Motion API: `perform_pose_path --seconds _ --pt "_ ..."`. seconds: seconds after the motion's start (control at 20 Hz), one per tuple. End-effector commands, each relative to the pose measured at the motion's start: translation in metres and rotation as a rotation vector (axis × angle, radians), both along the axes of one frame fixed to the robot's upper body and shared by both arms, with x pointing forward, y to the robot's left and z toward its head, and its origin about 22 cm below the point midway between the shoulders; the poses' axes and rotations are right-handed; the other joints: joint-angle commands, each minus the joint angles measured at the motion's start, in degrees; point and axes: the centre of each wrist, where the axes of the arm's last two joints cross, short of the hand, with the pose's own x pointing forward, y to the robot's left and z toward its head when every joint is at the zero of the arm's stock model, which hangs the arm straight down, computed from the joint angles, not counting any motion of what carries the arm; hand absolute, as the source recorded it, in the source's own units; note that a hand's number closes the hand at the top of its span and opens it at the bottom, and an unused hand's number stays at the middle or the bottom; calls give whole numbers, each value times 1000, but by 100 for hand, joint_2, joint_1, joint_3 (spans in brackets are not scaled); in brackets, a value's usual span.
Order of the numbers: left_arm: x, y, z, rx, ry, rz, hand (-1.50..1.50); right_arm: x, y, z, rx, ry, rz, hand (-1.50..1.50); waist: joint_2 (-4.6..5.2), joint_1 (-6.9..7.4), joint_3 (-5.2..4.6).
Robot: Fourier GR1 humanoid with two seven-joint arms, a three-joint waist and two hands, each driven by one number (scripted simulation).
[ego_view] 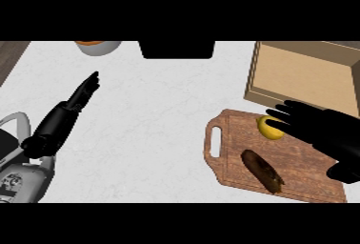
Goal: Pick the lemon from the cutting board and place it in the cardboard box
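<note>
A yellow lemon (269, 129) lies near the far edge of the wooden cutting board (232, 162) at the right. My right hand (320, 131) hovers over the board just right of the lemon, its straight fingers reaching across the fruit's top and right side; they are not curled round it. The open cardboard box (302, 71) stands behind the board at the far right. My left hand (70, 109) rests open at the left, fingers pointing away.
A dark brown elongated vegetable (263, 170) lies on the board in front of the lemon. A black object (177, 49) sits at the far middle edge, and a white bowl with orange contents (98, 46) at the far left.
</note>
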Motion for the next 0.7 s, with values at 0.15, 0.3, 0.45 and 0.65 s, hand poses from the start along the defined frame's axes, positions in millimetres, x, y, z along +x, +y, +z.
perform_pose_path --seconds 0.15,0.3,0.45,0.65 --pt "2 11 6 1 -4 -12 0 27 4 -30 -65 -17 -4 -150 10 48 2" --pt "12 -8 11 -5 7 -21 0 20 18 -35 -89 -41 -43 -150 4 9 1" --pt "14 -6 -6 -3 -3 -8 0 29 27 -20 -72 -51 -44 -150 3 -3 -1" --pt "6 -13 -1 1 15 -1 0 34 3 -66 -69 -21 -35 -150 8 10 2"
